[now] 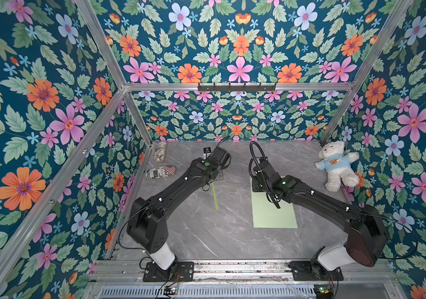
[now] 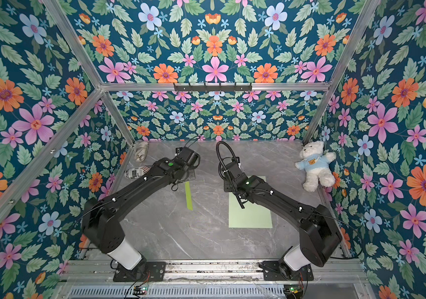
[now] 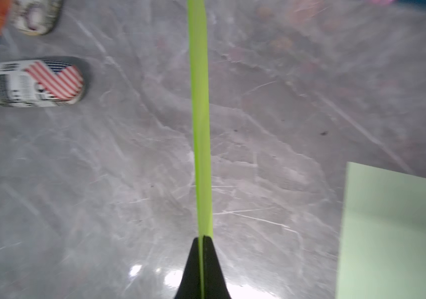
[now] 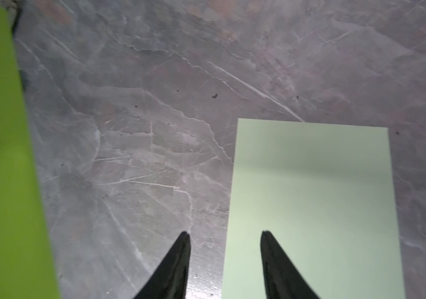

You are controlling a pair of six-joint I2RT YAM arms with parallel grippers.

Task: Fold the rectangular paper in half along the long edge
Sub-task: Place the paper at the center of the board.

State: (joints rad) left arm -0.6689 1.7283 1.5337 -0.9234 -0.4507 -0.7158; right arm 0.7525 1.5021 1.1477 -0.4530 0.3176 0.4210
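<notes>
Left jaws: pressed together, pinching the lime-green paper (image 3: 201,129) near the middle of its upper edge.
Lime-green paper: stood on edge, so in both top views it read as a narrow strip (image 1: 215,196) running from under the left wrist toward the robot's base. In the right wrist view its broad face showed. I could not tell whether its lower edge touched the tabletop (image 1: 206,233).
Right jaws: spread, with nothing between them. One tip was over bare tabletop and the other over the pale green paper (image 4: 310,194), straddling a long edge of it. Neither tip touched.
Pale green paper: lay flat and unfolded on the tabletop under the right arm (image 1: 310,191), which covered its far end. It was apart from the lime-green sheet, with bare marble between them.
Left arm (image 1: 180,186): reached in toward the middle of the tabletop.
Flag-print pouch (image 1: 160,171): lay near the left wall beside the left arm.
Crumpled bundle (image 1: 160,151): sat in the far left corner.
Teddy bear (image 1: 337,165): leaned against the right wall, well apart from both sheets.
</notes>
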